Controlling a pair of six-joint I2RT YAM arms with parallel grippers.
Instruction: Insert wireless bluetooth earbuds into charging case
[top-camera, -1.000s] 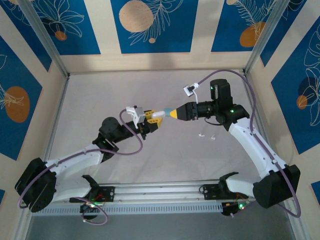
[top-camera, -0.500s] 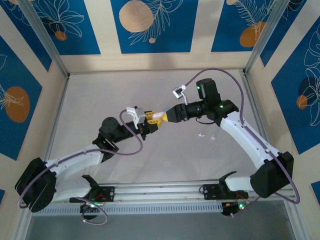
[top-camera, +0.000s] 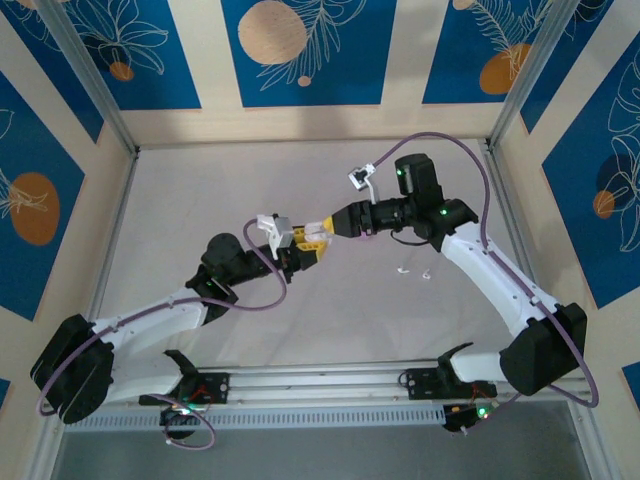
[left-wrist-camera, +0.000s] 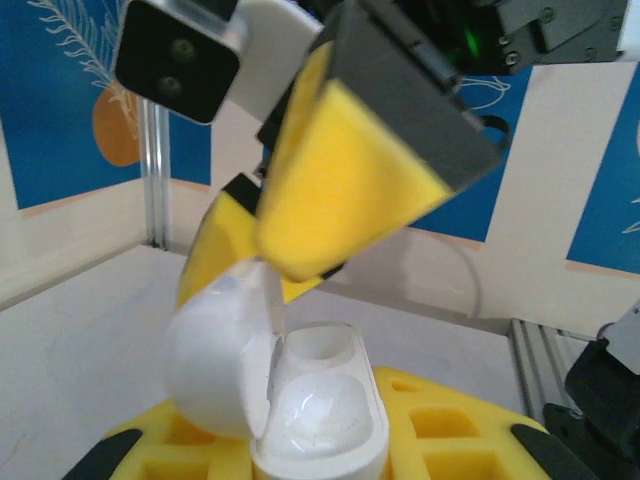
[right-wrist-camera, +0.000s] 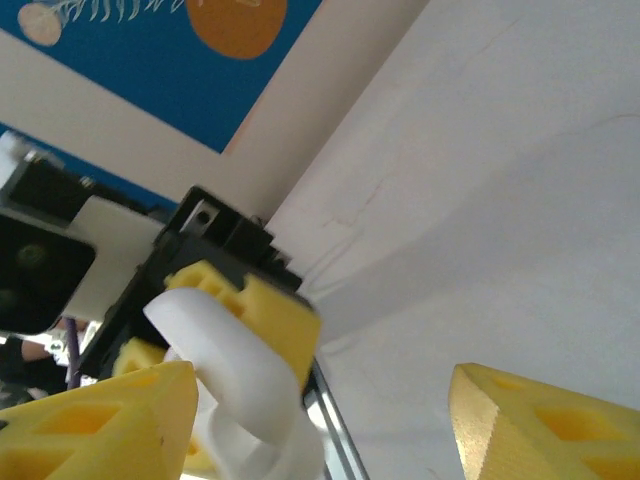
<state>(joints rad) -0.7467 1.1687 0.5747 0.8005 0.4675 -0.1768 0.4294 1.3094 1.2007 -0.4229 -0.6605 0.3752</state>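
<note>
My left gripper (top-camera: 303, 241) is shut on a white charging case (left-wrist-camera: 322, 405), held above the table. The case's lid (left-wrist-camera: 214, 357) stands swung open to the left, and both wells inside look bare. My right gripper (top-camera: 326, 227) is open and comes in from the right. One of its yellow fingers (left-wrist-camera: 335, 190) hangs just over the open lid. In the right wrist view the case (right-wrist-camera: 232, 372) lies beside the left-hand finger (right-wrist-camera: 100, 425), with nothing clamped between the jaws. Two small white earbuds (top-camera: 403, 270) (top-camera: 427, 276) lie on the table under the right arm.
The white table (top-camera: 200, 200) is walled by blue and cream panels, with metal posts (top-camera: 90, 80) at the back corners. A rail (top-camera: 320, 385) runs along the near edge between the two arm bases. A purple cable (top-camera: 480, 180) loops over the right arm.
The right gripper has moved left and slightly down, from a gap beside the case to right over its lid. The left arm has held the case almost still.
</note>
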